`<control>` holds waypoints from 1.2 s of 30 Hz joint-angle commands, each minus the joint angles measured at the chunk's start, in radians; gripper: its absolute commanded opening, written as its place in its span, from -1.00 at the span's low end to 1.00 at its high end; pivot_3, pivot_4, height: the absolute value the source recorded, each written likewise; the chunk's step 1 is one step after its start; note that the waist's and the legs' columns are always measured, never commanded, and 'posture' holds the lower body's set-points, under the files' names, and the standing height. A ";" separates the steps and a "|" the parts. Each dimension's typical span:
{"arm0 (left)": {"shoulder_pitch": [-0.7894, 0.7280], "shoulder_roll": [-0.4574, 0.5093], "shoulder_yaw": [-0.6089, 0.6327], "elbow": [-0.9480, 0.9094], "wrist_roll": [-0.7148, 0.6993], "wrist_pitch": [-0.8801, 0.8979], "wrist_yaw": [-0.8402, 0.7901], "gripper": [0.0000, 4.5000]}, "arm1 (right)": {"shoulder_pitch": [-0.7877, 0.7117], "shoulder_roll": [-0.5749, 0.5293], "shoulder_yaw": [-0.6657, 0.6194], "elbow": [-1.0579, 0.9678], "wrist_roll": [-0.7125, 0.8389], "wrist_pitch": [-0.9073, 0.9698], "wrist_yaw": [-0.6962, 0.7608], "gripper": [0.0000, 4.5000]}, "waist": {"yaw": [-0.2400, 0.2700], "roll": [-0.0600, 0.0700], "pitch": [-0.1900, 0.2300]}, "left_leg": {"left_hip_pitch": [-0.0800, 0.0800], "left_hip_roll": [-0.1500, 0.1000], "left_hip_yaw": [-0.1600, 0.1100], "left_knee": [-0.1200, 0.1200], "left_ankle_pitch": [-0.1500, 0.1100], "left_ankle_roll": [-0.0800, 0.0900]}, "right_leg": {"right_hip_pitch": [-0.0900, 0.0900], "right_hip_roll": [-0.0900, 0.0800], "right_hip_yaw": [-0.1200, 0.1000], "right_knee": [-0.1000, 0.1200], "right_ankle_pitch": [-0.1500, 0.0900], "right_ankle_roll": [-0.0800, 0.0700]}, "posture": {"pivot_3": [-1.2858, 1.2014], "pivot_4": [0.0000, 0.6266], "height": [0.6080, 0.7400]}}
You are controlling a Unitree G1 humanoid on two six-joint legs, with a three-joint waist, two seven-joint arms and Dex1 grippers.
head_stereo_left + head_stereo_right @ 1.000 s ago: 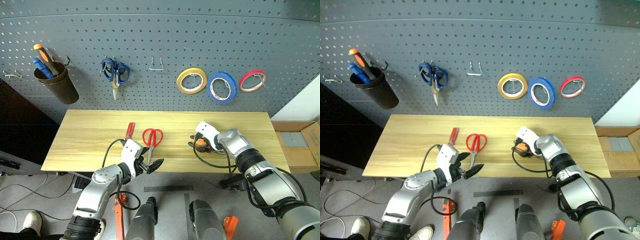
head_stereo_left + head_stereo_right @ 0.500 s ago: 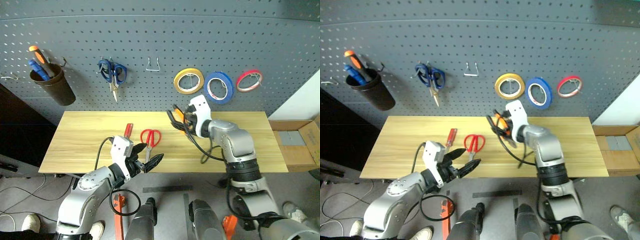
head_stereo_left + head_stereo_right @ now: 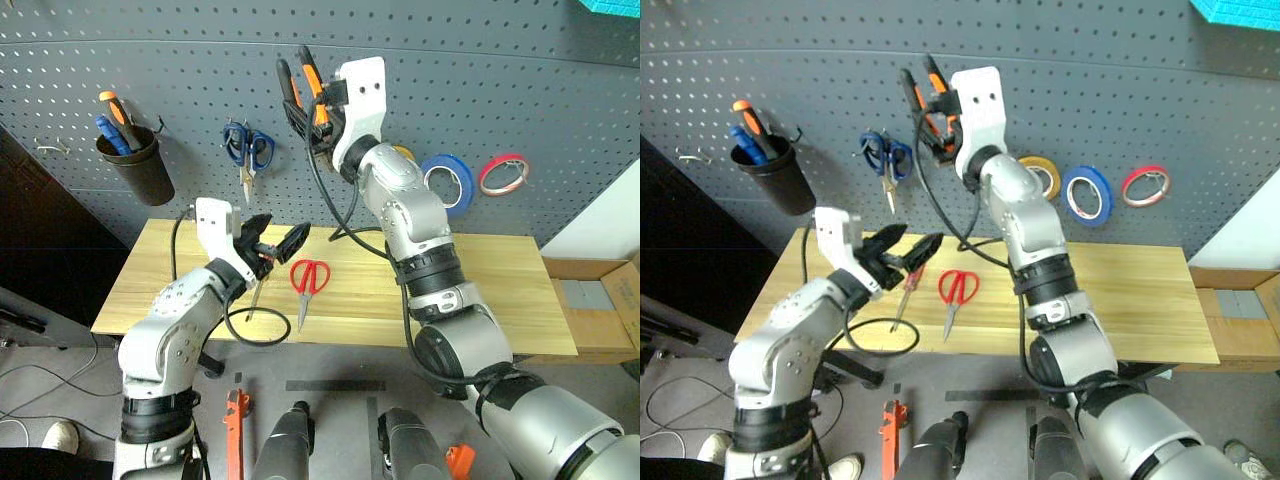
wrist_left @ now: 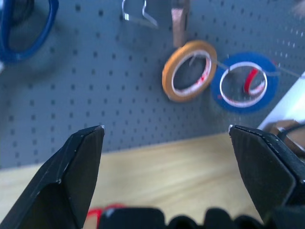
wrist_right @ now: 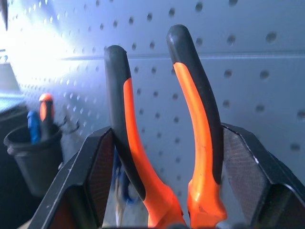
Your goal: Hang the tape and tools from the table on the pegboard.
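Cup (image 3: 137, 175) holds screwdrivers (image 3: 115, 118) (two); right fingers (image 5: 100, 176) clamp pliers (image 3: 305, 85); left fingers (image 4: 78, 162) apart.

Bare pegboard (image 3: 180, 60) lay open above the blue-handled scissors (image 3: 247, 150); tape rings (image 3: 448, 180) crowded the right.

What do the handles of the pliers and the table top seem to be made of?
The pliers, held in the right tool, have handles that look like smooth rubber or soft plastic, orange with black outer strips and a slight sheen. The table appears to be light wood or wood laminate: pale yellow, with long grain lines and a matte surface.
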 commanded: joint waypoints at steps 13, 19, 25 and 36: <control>-0.201 0.038 -0.020 0.238 0.061 -0.130 -0.102 1.00 | -0.262 0.029 -0.061 0.402 0.022 -0.418 -0.160 0.27 | -0.001 0.001 0.012 | 0.000 0.008 0.004 -0.002 -0.001 0.000 | -0.002 0.003 0.000 -0.001 0.000 -0.001 | 0.09 -0.18 1.00; -0.183 0.053 -0.013 0.226 0.068 -0.117 -0.109 1.00 | -0.274 0.061 -0.087 0.465 0.041 -0.457 -0.176 0.27 | 0.001 0.001 0.020 | 0.000 0.009 0.004 -0.003 -0.001 0.000 | -0.002 0.003 0.000 0.000 0.000 -0.001 | 0.12 -0.15 1.00; -0.146 0.074 -0.001 0.179 0.051 -0.085 -0.104 1.00 | -0.319 0.050 -0.104 0.507 0.046 -0.513 -0.197 0.27 | 0.003 0.001 0.031 | 0.000 0.009 0.004 -0.004 -0.001 0.000 | -0.003 0.003 0.001 0.000 0.000 -0.001 | 0.13 -0.12 1.00; -0.122 0.092 0.035 0.115 0.010 -0.026 -0.088 1.00 | -0.363 0.028 -0.112 0.537 0.051 -0.558 -0.212 0.27 | 0.016 -0.001 0.039 | 0.000 0.010 0.005 -0.011 0.000 -0.001 | -0.007 0.002 0.001 -0.001 -0.001 -0.002 | 0.16 -0.09 1.00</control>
